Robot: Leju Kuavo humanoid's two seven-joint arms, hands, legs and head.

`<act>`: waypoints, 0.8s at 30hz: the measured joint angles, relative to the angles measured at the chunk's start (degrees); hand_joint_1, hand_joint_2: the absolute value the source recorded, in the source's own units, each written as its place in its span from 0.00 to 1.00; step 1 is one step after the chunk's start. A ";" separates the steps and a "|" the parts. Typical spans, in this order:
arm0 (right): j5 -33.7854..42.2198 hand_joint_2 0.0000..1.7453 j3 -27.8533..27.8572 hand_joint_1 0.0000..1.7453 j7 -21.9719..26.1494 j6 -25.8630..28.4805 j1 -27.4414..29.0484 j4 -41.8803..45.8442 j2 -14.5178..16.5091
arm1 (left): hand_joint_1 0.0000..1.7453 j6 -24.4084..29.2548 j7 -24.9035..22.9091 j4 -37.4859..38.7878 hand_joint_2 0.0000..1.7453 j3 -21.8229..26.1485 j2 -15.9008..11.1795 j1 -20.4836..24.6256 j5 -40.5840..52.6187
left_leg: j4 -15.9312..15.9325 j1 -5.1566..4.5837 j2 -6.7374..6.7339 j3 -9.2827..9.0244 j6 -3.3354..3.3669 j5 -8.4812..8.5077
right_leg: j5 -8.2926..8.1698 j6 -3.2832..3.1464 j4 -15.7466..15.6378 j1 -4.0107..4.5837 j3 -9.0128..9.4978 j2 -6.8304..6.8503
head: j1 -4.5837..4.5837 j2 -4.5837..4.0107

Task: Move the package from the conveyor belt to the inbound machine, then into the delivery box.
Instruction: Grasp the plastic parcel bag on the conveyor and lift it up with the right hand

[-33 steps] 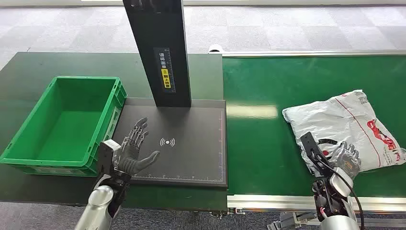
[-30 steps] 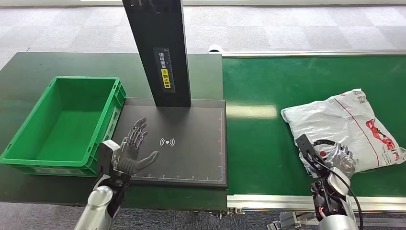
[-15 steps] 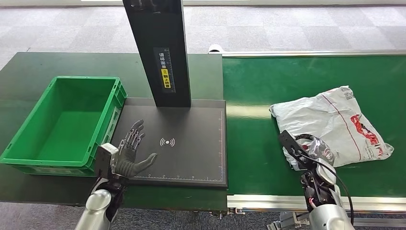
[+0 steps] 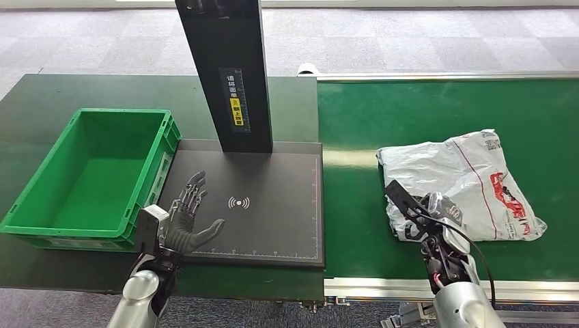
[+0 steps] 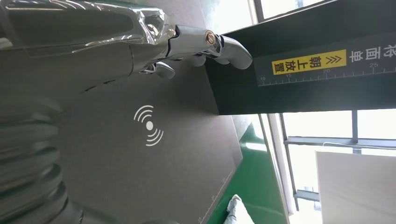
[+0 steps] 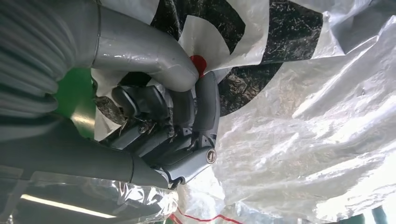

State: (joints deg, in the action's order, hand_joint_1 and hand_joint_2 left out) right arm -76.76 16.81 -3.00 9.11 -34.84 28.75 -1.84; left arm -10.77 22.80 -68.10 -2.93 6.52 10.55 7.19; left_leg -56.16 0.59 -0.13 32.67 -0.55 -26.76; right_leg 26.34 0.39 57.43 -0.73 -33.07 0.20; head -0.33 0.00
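Observation:
The package (image 4: pixel 464 183) is a crumpled white plastic mailer with red and black print, lying on the green conveyor belt (image 4: pixel 444 109). My right hand (image 4: pixel 439 213) grips its near left corner; in the right wrist view the thumb and fingers (image 6: pixel 187 109) close on a fold of the bag (image 6: pixel 299 140). The inbound machine has a flat black scan plate (image 4: pixel 273 205) with a white wave mark and a black upright column (image 4: pixel 229 75). My left hand (image 4: pixel 188 215) hovers open, fingers spread, over the plate's near left corner. The green delivery box (image 4: pixel 92 174) stands empty at the left.
The belt's metal front rail (image 4: pixel 410 287) runs below my right hand. The dark green table (image 4: pixel 41 102) carries the box and the plate. Grey carpet lies beyond. The column's yellow label (image 5: pixel 308 61) appears in the left wrist view beside my fingers (image 5: pixel 205 44).
My right hand has dragged the package leftward along the belt, toward the scan plate. The left hand has barely moved.

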 joint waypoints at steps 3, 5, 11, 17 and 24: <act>0.22 1.00 -0.23 1.00 1.04 0.62 -0.06 -0.15 0.02 | 0.00 -0.04 0.20 0.16 1.00 0.07 -0.02 0.02 -0.03 | 0.00 0.00 0.00 0.00 0.00 0.00 | 0.00 0.00 0.00 0.00 0.00 0.00 | 0.01 -0.01; 0.44 1.00 -0.28 1.00 1.74 1.21 -0.09 -0.16 0.03 | 0.00 -0.05 0.35 0.18 1.00 0.16 -0.03 0.01 -0.08 | 0.00 0.00 0.00 0.00 0.00 0.00 | 0.00 0.00 0.00 0.00 0.00 0.00 | 0.01 -0.02; 3.23 1.00 -0.27 1.00 6.17 7.17 -0.01 0.67 0.35 | 0.00 -0.11 0.60 0.08 1.00 0.44 -0.09 -0.31 -0.38 | 0.00 0.00 0.00 0.01 0.00 0.00 | 0.00 0.00 0.00 0.00 0.00 0.00 | 0.02 -0.01; 11.45 1.00 -0.08 1.00 13.51 13.97 1.44 8.11 1.47 | 0.00 -0.51 0.72 -0.96 1.00 0.49 -0.15 -1.46 -0.67 | 0.00 0.00 0.00 0.00 0.00 0.00 | 0.01 0.00 0.00 0.00 -0.01 0.00 | 0.01 -0.01; 12.41 1.00 -0.03 1.00 13.63 13.68 3.02 13.25 2.15 | 0.00 -0.51 0.79 -1.36 1.00 0.53 -0.18 -1.67 -0.93 | 0.00 0.00 0.00 0.00 0.00 0.00 | 0.00 0.00 0.00 0.00 -0.01 0.00 | 0.01 -0.01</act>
State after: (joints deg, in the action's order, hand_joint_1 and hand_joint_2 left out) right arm -64.35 16.78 10.62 22.80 -31.82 41.99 0.31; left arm -11.28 23.58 -69.46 -2.40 6.34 8.88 6.26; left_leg -56.16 0.59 -0.13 32.67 -0.55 -26.76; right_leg 26.34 0.39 57.43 -0.73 -33.08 0.20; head -0.32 -0.01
